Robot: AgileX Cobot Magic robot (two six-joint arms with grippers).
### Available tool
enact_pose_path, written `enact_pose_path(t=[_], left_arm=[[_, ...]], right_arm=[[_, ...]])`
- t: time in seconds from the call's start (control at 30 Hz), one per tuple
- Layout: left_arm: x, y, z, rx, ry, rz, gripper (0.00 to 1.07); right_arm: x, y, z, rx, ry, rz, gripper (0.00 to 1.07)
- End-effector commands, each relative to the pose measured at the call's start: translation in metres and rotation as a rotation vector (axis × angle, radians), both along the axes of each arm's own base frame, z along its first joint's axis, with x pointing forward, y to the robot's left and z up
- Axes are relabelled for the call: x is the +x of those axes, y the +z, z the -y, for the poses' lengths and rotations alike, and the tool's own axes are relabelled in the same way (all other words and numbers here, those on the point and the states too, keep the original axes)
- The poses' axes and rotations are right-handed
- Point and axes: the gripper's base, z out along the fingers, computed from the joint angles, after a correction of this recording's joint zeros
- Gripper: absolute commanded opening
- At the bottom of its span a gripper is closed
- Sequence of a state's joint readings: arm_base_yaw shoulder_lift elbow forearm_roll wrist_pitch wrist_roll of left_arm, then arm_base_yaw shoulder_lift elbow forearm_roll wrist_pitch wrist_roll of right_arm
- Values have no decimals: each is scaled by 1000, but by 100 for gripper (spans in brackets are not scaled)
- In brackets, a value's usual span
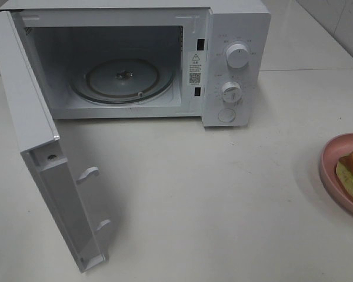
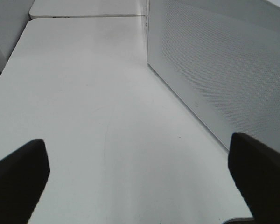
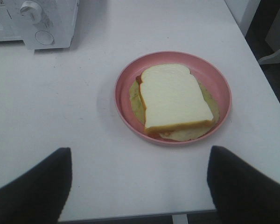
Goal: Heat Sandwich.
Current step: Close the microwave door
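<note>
The sandwich [image 3: 175,99], white bread with brown crust over a pale green filling, lies on a round pink plate [image 3: 219,79]; the overhead view catches both at the table's right edge, sandwich [image 1: 352,170] and plate [image 1: 329,158]. A white microwave [image 1: 235,23] stands at the back with its door [image 1: 53,182] swung wide to the left and a bare glass turntable [image 1: 122,79] inside. My right gripper [image 3: 139,186] hovers open, short of the plate, holding nothing. My left gripper [image 2: 140,177] is open over bare table beside the microwave's perforated side wall [image 2: 214,60]. Neither arm appears in the overhead view.
The open door juts toward the table's front left. Two control knobs [image 1: 237,56] and a round button sit on the microwave's right panel. White table [image 1: 212,200] stretches between the microwave and the plate. The table's right edge [image 3: 266,84] runs close past the plate.
</note>
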State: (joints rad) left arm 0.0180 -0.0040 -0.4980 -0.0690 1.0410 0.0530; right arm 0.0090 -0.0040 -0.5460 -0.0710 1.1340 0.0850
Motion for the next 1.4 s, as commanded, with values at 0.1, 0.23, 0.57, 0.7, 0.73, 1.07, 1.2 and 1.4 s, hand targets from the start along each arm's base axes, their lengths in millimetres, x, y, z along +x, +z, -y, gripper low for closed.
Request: enact_pose_path(t=[0.1,0.23,0.57,0.7,0.73,1.07,1.2,1.4], left_arm=[[-2,-1,0,-3,-4,20,100],[-2,-1,0,-3,-4,20,100],[-2,-1,0,-3,-4,20,100],[-2,-1,0,-3,-4,20,100],[-2,-1,0,-3,-4,20,100],[-2,-1,0,-3,-4,20,100],[-2,-1,0,-3,-4,20,100],[-2,-1,0,-3,-4,20,100]], right_arm=[[1,-1,-1,-5,3,66,76],[6,-4,-2,-7,22,80,76],[6,-4,-3,-10,28,80,76],[6,-4,-3,-10,28,80,76],[6,-4,-3,-10,28,80,76],[6,-4,-3,-9,28,80,76],[6,-4,-3,-9,28,80,76],[6,-4,-3,-9,28,80,76]])
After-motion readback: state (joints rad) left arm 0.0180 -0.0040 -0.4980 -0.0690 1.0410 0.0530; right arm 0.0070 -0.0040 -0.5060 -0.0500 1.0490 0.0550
